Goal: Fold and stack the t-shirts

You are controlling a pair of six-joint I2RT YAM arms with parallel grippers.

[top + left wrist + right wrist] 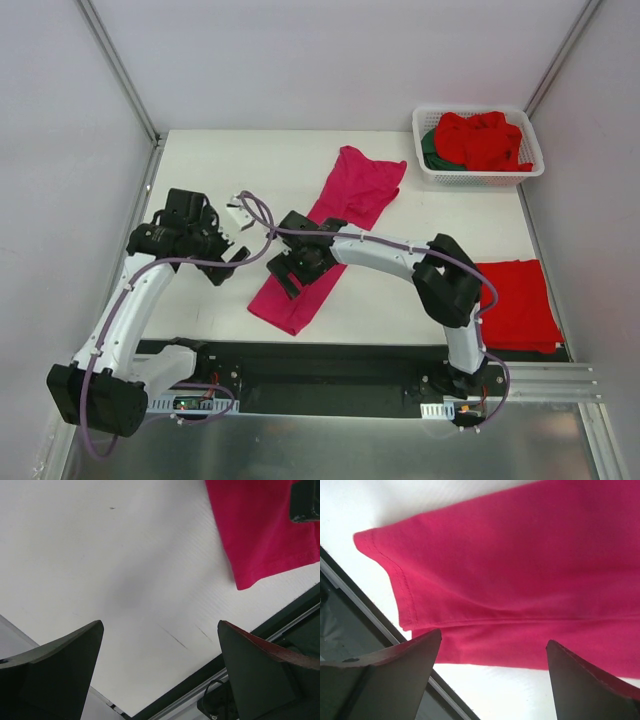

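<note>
With left gripper (228,265) and right gripper (290,275) jaws apart, the magenta t-shirt (355,190) should be pinched through all near-end layers.

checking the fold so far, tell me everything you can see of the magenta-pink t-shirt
The magenta-pink t-shirt is soft cloth with a stitched hem, folded lengthwise into a long band. It lies flat on the white table, slanting from near the front edge toward the white basket, wider and slightly rumpled at the far end. The open right gripper hangs over its middle; contact cannot be told.
</note>
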